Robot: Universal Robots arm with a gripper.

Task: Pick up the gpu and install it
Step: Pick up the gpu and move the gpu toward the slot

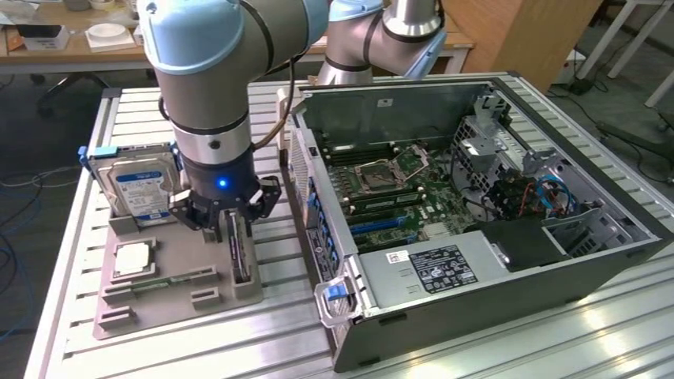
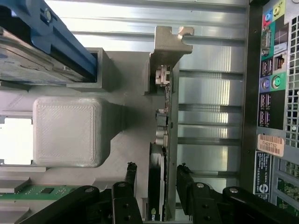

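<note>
Wrist view: my gripper [image 2: 157, 171] is released, jaws spread wide with one on each side of the gpu [image 2: 162, 130]. Nothing is held. The fingertips [image 2: 131, 170] are level with the card's upper edge, at the end away from its silver bracket [image 2: 169, 44]. I cannot tell whether either pad touches the board.

Location of the card: it stands on edge in its slot in the grey tray [image 1: 174, 312], on the side nearest the computer case [image 1: 495, 292]. The hard drive [image 1: 142, 189] and processor chip [image 1: 134, 258] occupy their own seats on the same tray.

Progress, as judged: early. I am positioned over the card, but it is neither gripped nor lifted. The case lies open with the motherboard [image 1: 395, 193] exposed, and no card is fitted there.

Pose: my wrist points straight down over the tray with the forearm upright, on the exterior view's left of the case.
</note>
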